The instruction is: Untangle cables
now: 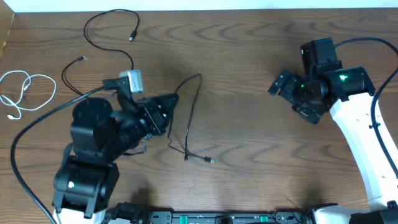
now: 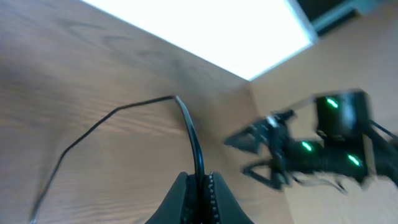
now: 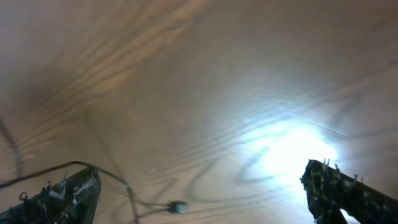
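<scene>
Three lie apart: white cable (image 1: 25, 87), nine o'clock; upper black cable (image 1: 106, 50), eleven; central black cable (image 1: 194, 106), pinched by left gripper (image 1: 173, 99). Right gripper (image 1: 280, 84) jaws spread, empty. Untangling seemingly done; only release remains.

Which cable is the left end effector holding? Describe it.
On the table, find the left end effector. The black cable it pinches arcs up, then down to a plug; the second black cable and white cable lie loose further left.

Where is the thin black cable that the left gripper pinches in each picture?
Overhead: thin black cable at centre, looping beside left gripper.
Left wrist: cable rises from bottom middle.
Right wrist: probably the bottom-left strand.
Shared landmark: brown wooden table.
</scene>
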